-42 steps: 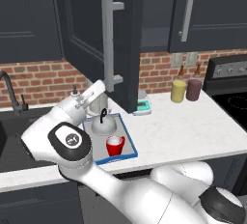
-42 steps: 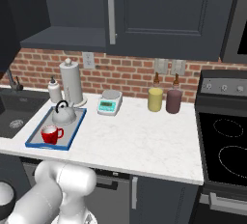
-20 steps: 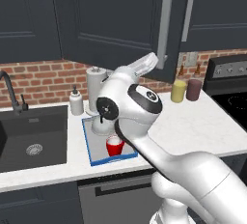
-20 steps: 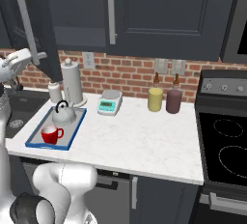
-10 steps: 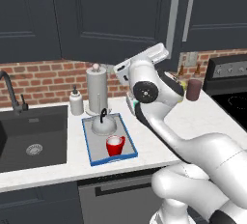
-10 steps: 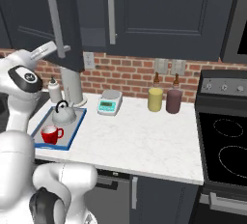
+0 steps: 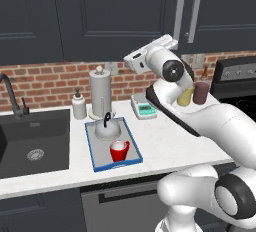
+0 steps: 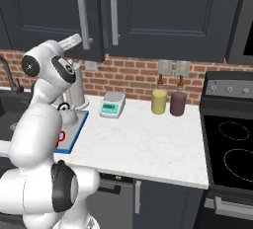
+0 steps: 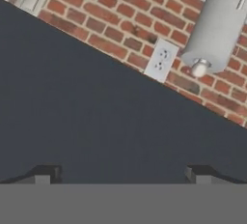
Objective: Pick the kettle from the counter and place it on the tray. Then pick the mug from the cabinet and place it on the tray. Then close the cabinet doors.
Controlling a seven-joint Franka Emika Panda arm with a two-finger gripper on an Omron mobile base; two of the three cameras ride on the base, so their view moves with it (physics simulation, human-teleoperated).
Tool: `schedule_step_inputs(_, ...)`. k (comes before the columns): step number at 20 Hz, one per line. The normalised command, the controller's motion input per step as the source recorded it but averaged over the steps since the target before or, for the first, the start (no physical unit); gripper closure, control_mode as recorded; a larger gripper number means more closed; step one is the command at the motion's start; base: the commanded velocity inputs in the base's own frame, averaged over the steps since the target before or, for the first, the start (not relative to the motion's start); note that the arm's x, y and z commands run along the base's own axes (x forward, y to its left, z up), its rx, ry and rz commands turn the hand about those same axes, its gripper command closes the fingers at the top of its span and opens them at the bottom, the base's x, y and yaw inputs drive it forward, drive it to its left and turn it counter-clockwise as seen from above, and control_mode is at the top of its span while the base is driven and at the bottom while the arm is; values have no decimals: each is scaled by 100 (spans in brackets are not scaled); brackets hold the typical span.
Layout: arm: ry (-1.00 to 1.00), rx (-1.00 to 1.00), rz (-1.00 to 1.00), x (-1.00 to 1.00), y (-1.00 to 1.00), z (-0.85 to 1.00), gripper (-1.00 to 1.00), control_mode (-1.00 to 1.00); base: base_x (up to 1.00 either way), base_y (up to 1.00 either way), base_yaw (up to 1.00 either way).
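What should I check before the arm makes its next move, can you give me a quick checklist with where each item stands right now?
1. Kettle on the tray: ok, it sits at the tray's back end.
2. Mug on the tray: ok, upright in front of the kettle.
3. Cabinet doors closed: not yet, the left door is still slightly ajar, handles side by side.
4. Gripper empty: ok, fingertips stand wide apart with nothing between them.
5. Gripper clear of the door: cannot tell, the hand view looks straight at a dark panel close by.
6. Paper towel roll behind the tray undisturbed: ok, standing upright.
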Motion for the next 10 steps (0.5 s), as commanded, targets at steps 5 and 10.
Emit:
schedule_step_inputs(5, 10, 4, 20, 85, -11, 0, -100, -100, 0, 0, 0)
schedule_step_inputs(10, 10, 3, 19, 78, -5, 0, -100, -100, 0, 0, 0)
